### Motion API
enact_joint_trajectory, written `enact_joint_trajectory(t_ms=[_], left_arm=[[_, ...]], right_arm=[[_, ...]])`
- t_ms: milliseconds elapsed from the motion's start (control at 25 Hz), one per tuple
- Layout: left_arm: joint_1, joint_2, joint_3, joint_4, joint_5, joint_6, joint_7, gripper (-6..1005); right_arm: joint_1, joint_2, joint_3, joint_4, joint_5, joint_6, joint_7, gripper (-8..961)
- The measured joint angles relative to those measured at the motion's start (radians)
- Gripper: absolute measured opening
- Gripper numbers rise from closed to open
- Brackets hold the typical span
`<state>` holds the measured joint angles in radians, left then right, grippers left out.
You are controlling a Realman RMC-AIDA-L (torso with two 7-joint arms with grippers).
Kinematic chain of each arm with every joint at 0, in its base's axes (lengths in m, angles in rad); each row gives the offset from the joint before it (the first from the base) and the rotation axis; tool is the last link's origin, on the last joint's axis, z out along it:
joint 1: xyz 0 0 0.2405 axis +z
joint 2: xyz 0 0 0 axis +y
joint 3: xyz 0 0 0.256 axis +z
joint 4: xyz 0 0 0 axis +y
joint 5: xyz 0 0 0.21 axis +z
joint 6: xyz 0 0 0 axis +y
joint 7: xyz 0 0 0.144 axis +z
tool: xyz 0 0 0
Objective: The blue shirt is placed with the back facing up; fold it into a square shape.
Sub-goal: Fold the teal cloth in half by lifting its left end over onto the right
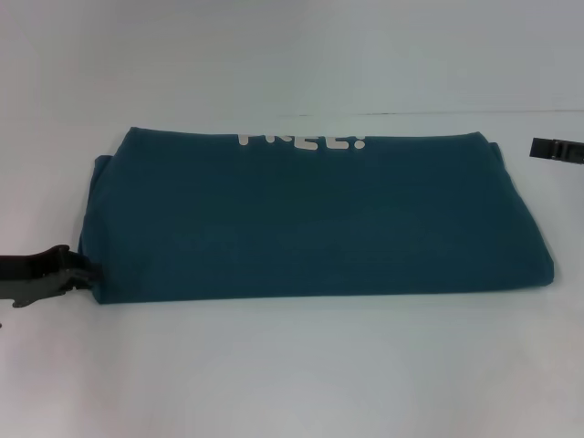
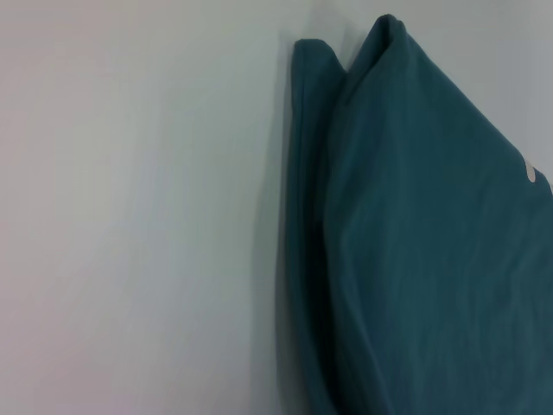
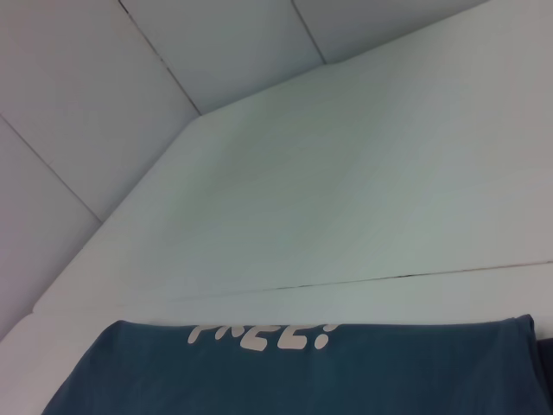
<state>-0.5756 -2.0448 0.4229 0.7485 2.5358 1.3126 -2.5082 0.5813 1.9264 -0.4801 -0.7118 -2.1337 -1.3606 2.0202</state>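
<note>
Centrally on the white surface [image 1: 292, 383]: the blue shirt [image 1: 310, 228], folded into a wide, flat band running left to right. Long edges roughly parallel, near edge straight and layered, far edge a clean fold line. White "FREE!" lettering [image 1: 301, 140] right at that far fold, only its lower half showing, the rest turned under. Fabric smooth on top, with slight bulging at the left end, where a rounded tuck of cloth sticks out past the upper layer. Right end slanting outward toward the near right corner.

Low at the left edge of the head view: left end effector [image 1: 80, 271], black, pointing toward the shirt's near left corner and touching or just meeting the cloth edge there. Cannot tell whether clamped on the fabric or merely against it; opening not readable. From the left wrist view: stacked layers of the shirt [image 2: 415, 242] seen edge-on, two rounded folds peeking past each other, bare surface [image 2: 130, 216] alongside, a sliver of white print [image 2: 530, 171] at the frame's margin.

Off to the right, near the far right corner of the shirt but apart from it: right end effector [image 1: 557, 151], holding nothing visible, width impossible to judge. From the right wrist view: the folded far edge of the shirt [image 3: 346, 372] with the cut-off lettering [image 3: 259, 335], and open surface [image 3: 346, 216] beyond, crossed by a thin dark seam [image 3: 389, 278].
</note>
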Motion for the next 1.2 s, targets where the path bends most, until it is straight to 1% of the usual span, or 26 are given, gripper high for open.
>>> enact_joint_trajectory(t_ms=[320, 520, 680, 800, 920, 1200], left_arm=[[-0.002, -0.001, 0.023, 0.001, 0.001, -0.004, -0.001, 225], [-0.003, -0.002, 0.023, 0.004, 0.002, -0.008, 0.000, 18], [0.007, -0.002, 0.018, 0.015, 0.003, -0.016, 0.005, 15], [0.024, -0.001, 0.013, 0.038, 0.001, -0.026, 0.007, 16], [0.037, 0.001, 0.005, 0.057, -0.002, -0.028, 0.012, 16], [0.055, 0.016, -0.055, 0.083, 0.003, -0.016, 0.047, 14]], right_arm=[[0.000, 0.000, 0.000, 0.000, 0.000, 0.000, 0.000, 915], [0.000, 0.000, 0.000, 0.003, 0.000, 0.002, -0.001, 915], [0.000, 0.001, 0.000, 0.006, 0.000, 0.003, -0.001, 915], [0.000, 0.008, 0.000, 0.008, 0.000, 0.010, -0.002, 915], [0.004, 0.017, 0.000, 0.010, 0.000, 0.017, -0.001, 915], [0.019, 0.044, 0.000, 0.013, 0.000, 0.026, 0.000, 914]])
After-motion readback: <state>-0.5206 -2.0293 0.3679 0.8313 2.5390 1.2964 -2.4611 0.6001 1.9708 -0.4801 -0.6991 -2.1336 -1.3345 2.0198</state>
